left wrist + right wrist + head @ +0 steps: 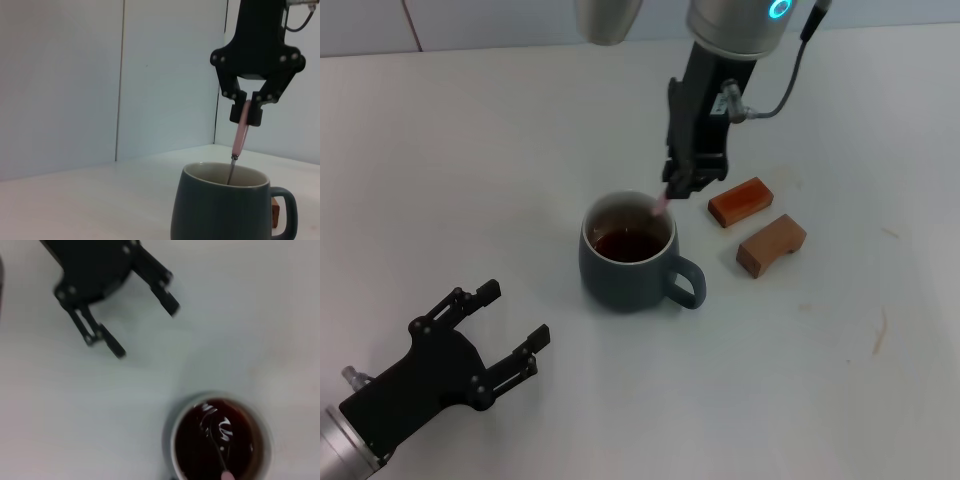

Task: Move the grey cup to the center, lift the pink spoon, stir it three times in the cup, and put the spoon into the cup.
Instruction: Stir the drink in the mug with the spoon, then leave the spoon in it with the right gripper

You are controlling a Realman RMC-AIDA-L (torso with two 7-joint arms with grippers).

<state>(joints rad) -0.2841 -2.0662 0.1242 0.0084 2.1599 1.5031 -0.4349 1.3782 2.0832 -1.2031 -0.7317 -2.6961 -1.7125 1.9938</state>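
The grey cup [630,262] stands mid-table, handle toward the right, with dark brown liquid inside. My right gripper [677,187] hangs just above the cup's far rim, shut on the pink spoon [660,205] by its handle. The spoon slants down into the cup. In the left wrist view the right gripper [246,115] holds the pink spoon [240,136] over the cup [225,210]. In the right wrist view the spoon's metal bowl [215,432] sits in the liquid of the cup [172,440]. My left gripper [510,325] is open and empty, at the front left.
Two orange-brown blocks [741,200] [771,244] lie right of the cup, close to its handle side. The left gripper [137,320] also shows in the right wrist view, apart from the cup. A white wall stands behind the table.
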